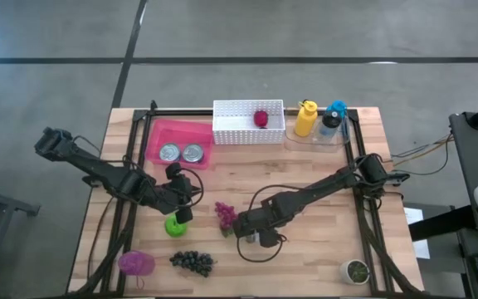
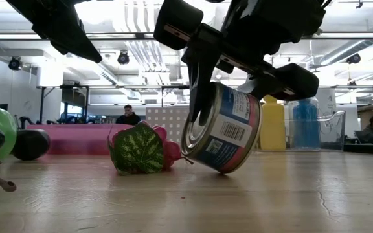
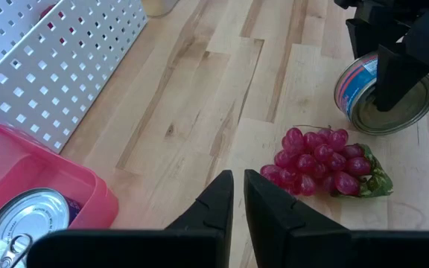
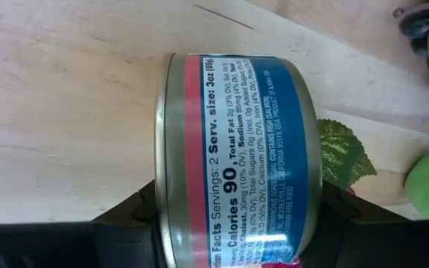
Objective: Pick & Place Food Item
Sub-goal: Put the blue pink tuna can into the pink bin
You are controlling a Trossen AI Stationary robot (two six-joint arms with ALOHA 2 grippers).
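Note:
My right gripper [image 1: 256, 235] is shut on a round tin can [image 2: 222, 129] with a blue and pink label, near the table's middle. The can stands on edge and tilted. Just to its left lies a bunch of red grapes [image 1: 225, 214] on a green leaf. My left gripper [image 1: 181, 214] hangs shut with nothing in it, above a green apple [image 1: 175, 225]. In the left wrist view its fingers [image 3: 238, 195] point toward the grapes [image 3: 322, 162] and the can [image 3: 363, 82]. My right gripper pinches the can between its two fingers, one on each flat end [image 3: 393, 82], the labelled wall [image 4: 237, 149] facing the wrist camera. The fingers [image 2: 199, 90] come steeply from above. The can is tilted, its lower rim [image 2: 222, 171] at the tabletop; whether it touches, I cannot tell.
At the far side stand a pink bin [image 1: 163, 133] with two cans, a white perforated basket [image 1: 239, 124] holding a red item, and a clear tray with a yellow bottle [image 1: 305, 118] and a blue one [image 1: 332, 118]. Dark grapes [image 1: 192, 262], a purple item [image 1: 136, 263] and a small pot [image 1: 356, 271] lie near the front.

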